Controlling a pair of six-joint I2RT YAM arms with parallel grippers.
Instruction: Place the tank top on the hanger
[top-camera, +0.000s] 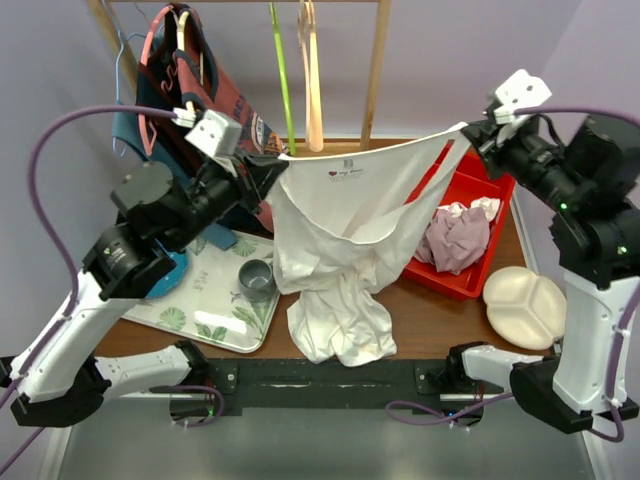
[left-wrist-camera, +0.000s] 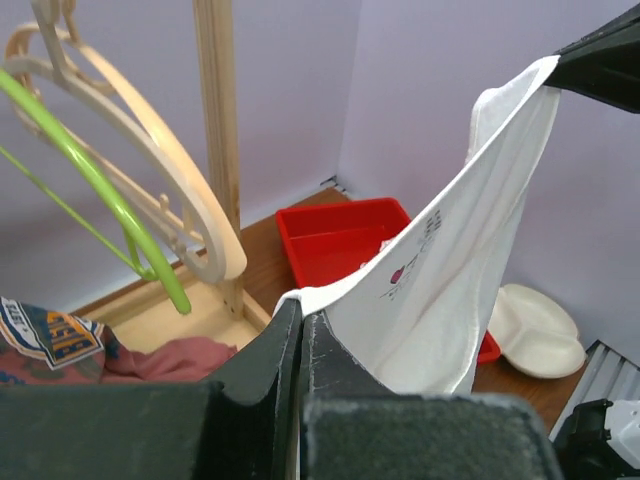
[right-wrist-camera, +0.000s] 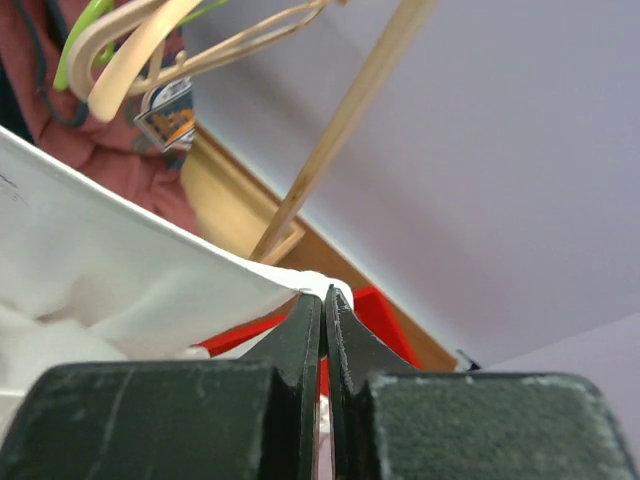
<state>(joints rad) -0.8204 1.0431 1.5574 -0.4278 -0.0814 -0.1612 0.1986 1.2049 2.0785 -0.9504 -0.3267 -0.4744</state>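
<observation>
The white tank top (top-camera: 345, 230) hangs stretched in the air between both arms, its small red print (top-camera: 345, 174) near the taut upper edge and its lower part bunched on the table. My left gripper (top-camera: 278, 163) is shut on the top's left end (left-wrist-camera: 300, 298). My right gripper (top-camera: 470, 130) is shut on its right end (right-wrist-camera: 320, 285). The lime-green hanger (top-camera: 282, 75) hangs on the wooden rack behind the top, also seen in the left wrist view as a green hanger (left-wrist-camera: 100, 190) beside cream ones.
A red bin (top-camera: 480, 215) holds a mauve-pink cloth (top-camera: 458, 238). A faded-red printed shirt (top-camera: 185, 75) hangs at the rack's left. Cream hangers (top-camera: 312, 80) hang beside the green one. A leaf-print tray (top-camera: 190, 300) carries a grey cup (top-camera: 256, 279); a cream divided plate (top-camera: 525, 305) lies right.
</observation>
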